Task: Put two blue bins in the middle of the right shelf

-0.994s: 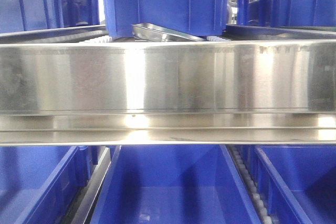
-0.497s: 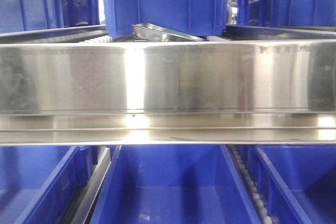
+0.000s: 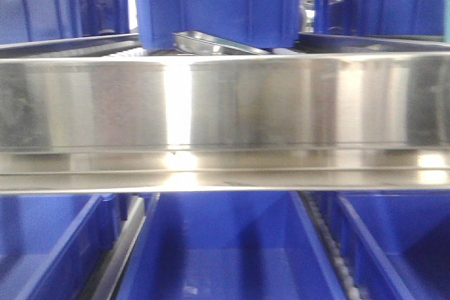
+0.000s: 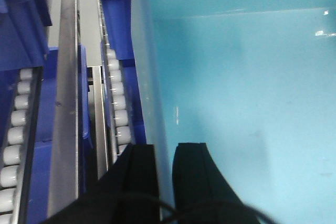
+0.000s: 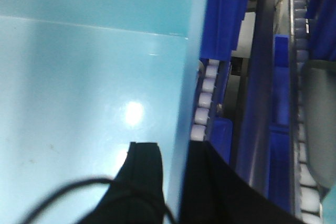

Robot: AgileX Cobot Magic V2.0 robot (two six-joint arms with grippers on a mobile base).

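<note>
Pinching the left wall of the pale blue bin (image 4: 247, 103), the left hand (image 4: 164, 182) is sitting at 6 o'clock in its wrist view. One black finger (image 4: 140, 174) is lying outside the wall and the other inside, both closed on the plastic. The bin is filling that view from 12 round to 5 o'clock. Toward 9 o'clock, white rollers (image 4: 116, 116) are running in a track beside it, with a steel rail (image 4: 65, 103) and dark blue bins (image 4: 115, 14) just beyond.

The right hand (image 5: 176, 182) is gripping the opposite wall the same way, its fingers (image 5: 144, 174) straddling the rim at 6 o'clock. There the pale bin is spreading from 7 to 12 o'clock, with rollers and a dark blue bin at 1 o'clock.

I cannot tell whether a second bin is nested inside.

In the front view a stainless shelf beam (image 3: 225, 103) is spanning the frame, with dark blue bins above and below. A steel tray (image 3: 211, 41) is lying tilted in front of the upper middle one.
</note>
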